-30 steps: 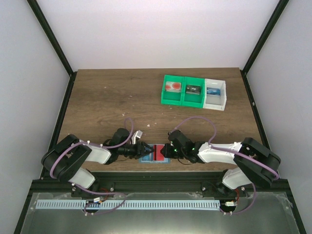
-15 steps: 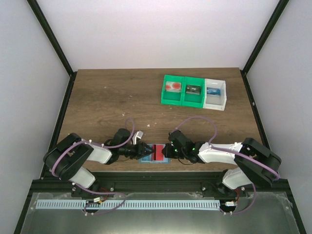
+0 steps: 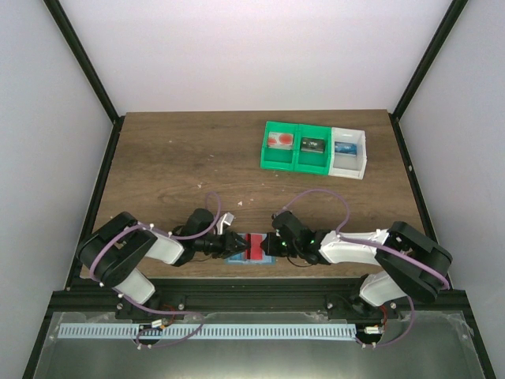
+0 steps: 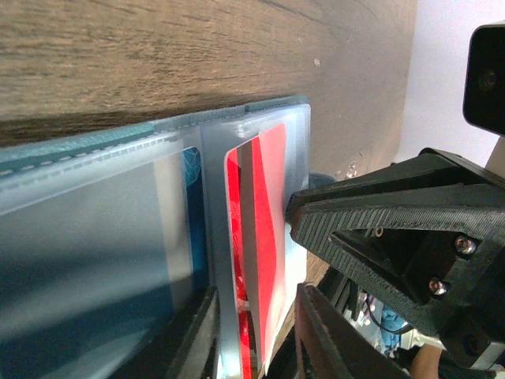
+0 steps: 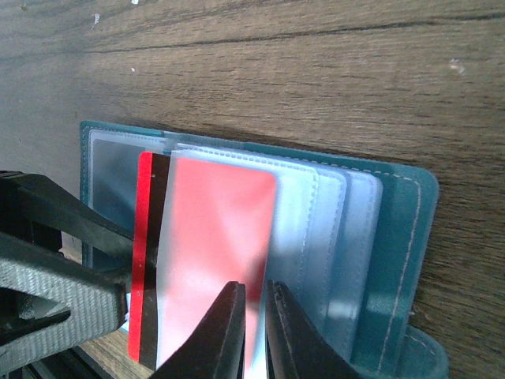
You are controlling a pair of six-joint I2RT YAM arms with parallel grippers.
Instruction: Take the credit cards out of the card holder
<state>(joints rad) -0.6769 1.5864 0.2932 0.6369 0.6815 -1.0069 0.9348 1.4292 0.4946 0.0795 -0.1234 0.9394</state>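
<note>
The card holder [image 3: 237, 259] lies open near the table's front edge, its clear pockets [image 5: 331, 229] fanned out. A bright red card [image 4: 268, 237] sticks partway out of one pocket [image 5: 217, 229]. My left gripper [image 4: 256, 292] is open, with narrow jaws on either side of the card's free end and the pocket edge. A thin gap shows by one finger [image 4: 319, 332]. My right gripper [image 5: 254, 288] comes from the opposite side and is shut on the clear pocket over the red card. In the top view both grippers, left [image 3: 234, 243] and right [image 3: 267, 246], meet over the holder.
At the back right stand two green bins [image 3: 294, 162] joined to a white bin [image 3: 349, 166], each holding a small flat item. The holder sits close to the table's front edge [image 3: 237, 276]. Both arms lie low along the front.
The left jaws have narrowed around the red card's end. The right jaws have closed slightly on the pocket. Both arms stay almost where they were.
</note>
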